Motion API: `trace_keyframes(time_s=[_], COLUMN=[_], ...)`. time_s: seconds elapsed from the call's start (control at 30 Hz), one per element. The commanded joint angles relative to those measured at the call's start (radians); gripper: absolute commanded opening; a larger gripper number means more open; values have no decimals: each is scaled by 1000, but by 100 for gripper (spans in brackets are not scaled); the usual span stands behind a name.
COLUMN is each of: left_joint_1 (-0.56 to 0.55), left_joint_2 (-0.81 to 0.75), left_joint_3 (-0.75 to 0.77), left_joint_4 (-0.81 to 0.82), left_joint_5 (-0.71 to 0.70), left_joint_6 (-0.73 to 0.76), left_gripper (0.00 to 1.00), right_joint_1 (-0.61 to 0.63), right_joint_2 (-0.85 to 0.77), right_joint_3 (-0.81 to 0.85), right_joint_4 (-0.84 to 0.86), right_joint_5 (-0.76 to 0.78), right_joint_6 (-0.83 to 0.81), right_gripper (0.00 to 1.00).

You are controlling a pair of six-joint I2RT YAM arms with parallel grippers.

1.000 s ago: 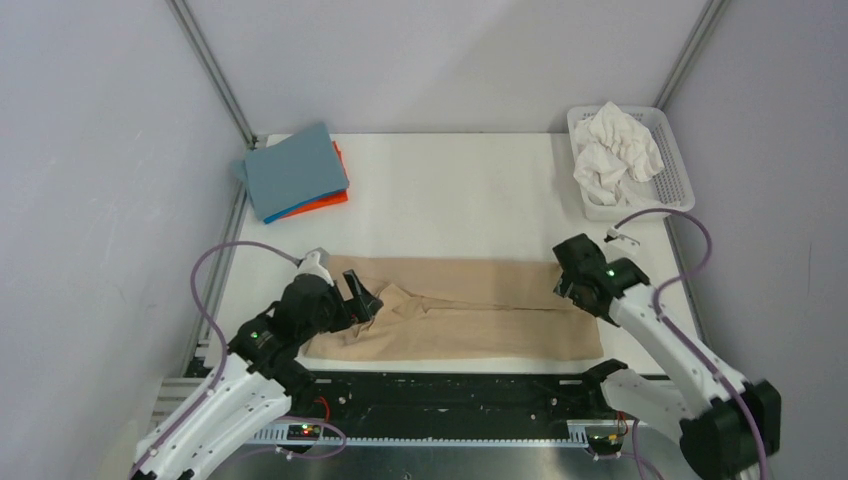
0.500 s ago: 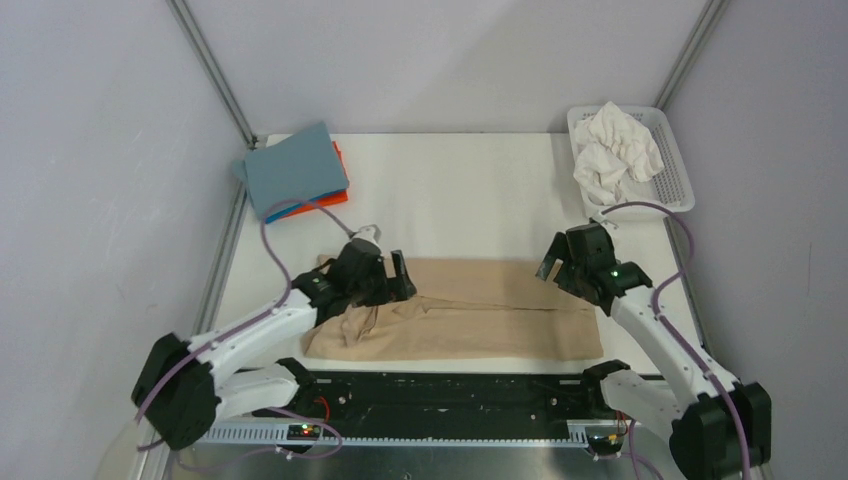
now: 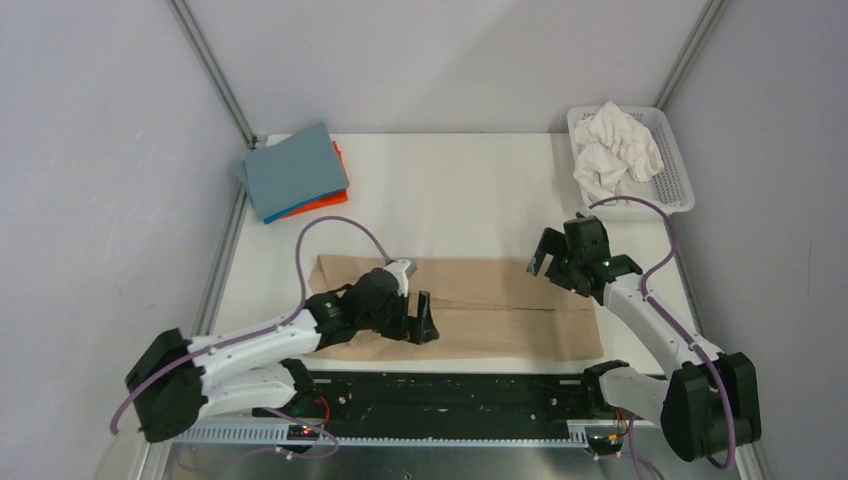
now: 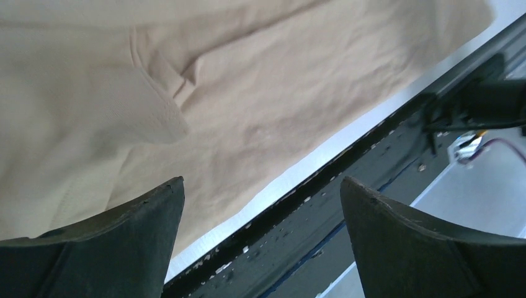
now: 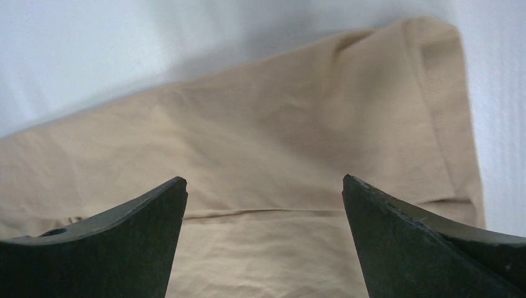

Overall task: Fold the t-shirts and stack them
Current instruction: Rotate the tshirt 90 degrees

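The left gripper hovers over the near-left part of the tan t-shirt, which lies flat on the table; the right gripper hovers over the shirt's far right edge. Both sets of jaws stand spread wide, holding nothing.

Plain tan t-shirt; grey-blue, blue and orange t-shirts; white t-shirts; white basket.

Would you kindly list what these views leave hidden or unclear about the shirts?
- Top view: the grey-blue shirt covers the shirts beneath; only blue and orange edges peek out, count unclear.
- Top view: the left gripper and its arm hide part of the tan shirt.
- Top view: the white cloth in the basket is crumpled and small; number of pieces unclear.
- Wrist views: frame edges crop the tan shirt.
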Motion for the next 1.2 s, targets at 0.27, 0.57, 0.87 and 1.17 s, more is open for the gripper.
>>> trace_keyframes(time_s=[0.27, 0.57, 0.87, 1.17], left_joint_1=[317, 424, 531, 551], left_joint_2=[124, 639, 1283, 1749], left_joint_3=[73, 343, 1185, 1946], left_joint_4=[22, 120, 26, -5], left_joint_5=[-60, -16, 279, 501], left_joint_6=[-47, -36, -27, -297], left_gripper=[98, 98, 98, 98], right_joint_1=[98, 99, 271, 553], right_joint_2=[293, 286, 169, 387], right_joint_3=[114, 22, -157, -100], right_joint_4=[144, 81, 110, 454], right_joint_5=[-77, -81, -265, -490], right_joint_6=[-63, 42, 100, 203], right_gripper=[100, 100, 100, 100])
